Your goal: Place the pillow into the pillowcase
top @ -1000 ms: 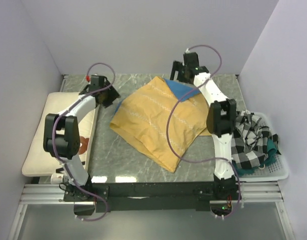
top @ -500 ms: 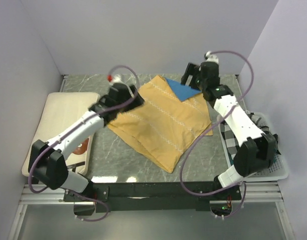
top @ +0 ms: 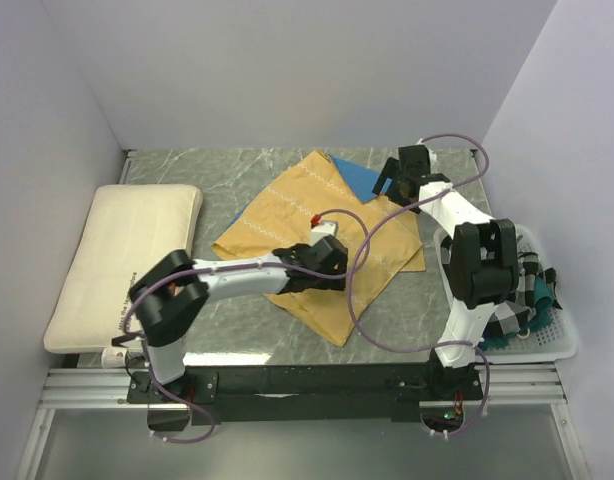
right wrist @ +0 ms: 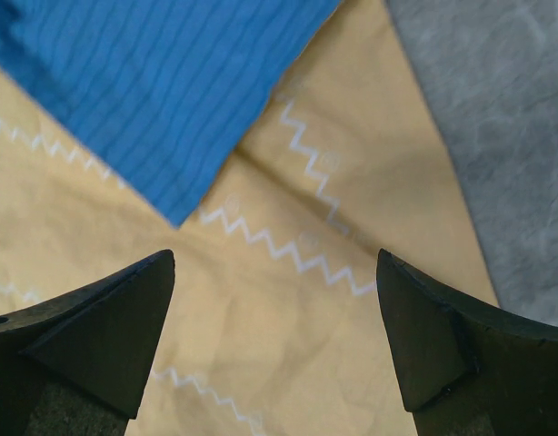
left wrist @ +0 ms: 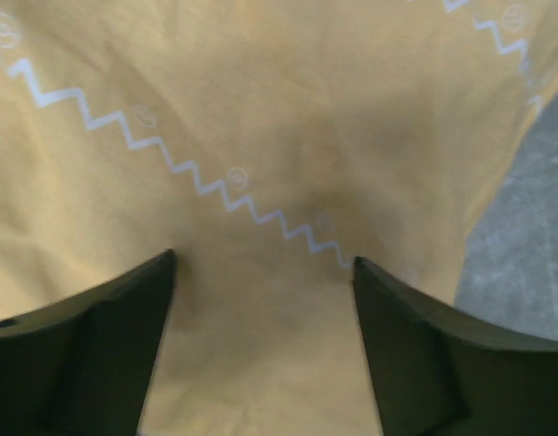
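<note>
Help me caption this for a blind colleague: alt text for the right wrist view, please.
The open right gripper looks down on the pillowcase, its two dark fingers framing yellow cloth with pale zigzag lines. A blue striped corner of the pillowcase fills the upper left, and the grey marble table shows at the upper right.

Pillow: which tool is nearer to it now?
Left. The left tool hovers open over the middle of the pillowcase, right of the pillow; the right tool is over its far blue corner, farther off.
</note>
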Action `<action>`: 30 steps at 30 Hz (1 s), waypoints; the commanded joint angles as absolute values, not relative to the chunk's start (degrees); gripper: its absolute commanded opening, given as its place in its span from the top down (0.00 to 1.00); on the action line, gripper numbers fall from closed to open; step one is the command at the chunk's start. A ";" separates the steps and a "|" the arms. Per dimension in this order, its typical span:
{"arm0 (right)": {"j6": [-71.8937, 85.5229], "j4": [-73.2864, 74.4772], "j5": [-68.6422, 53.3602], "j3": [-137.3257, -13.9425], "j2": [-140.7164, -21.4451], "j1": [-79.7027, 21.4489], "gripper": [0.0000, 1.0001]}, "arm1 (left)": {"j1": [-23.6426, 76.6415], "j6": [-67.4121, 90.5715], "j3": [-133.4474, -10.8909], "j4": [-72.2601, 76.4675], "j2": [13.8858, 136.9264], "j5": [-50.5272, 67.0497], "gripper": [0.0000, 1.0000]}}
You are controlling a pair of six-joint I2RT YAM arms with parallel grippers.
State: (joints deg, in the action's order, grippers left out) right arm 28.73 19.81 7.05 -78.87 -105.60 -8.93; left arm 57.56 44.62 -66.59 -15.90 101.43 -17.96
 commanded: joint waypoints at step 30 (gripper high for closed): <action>34.10 27.07 4.39 -102.39 -129.19 -6.86 0.58 | 49.22 45.97 -57.74 -22.59 92.99 -21.62 0.98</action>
State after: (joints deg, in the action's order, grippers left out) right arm 35.27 24.16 3.42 -98.50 -127.13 -6.61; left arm 48.95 48.18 -54.81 -20.78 96.66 -23.38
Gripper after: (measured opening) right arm 0.426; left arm 0.018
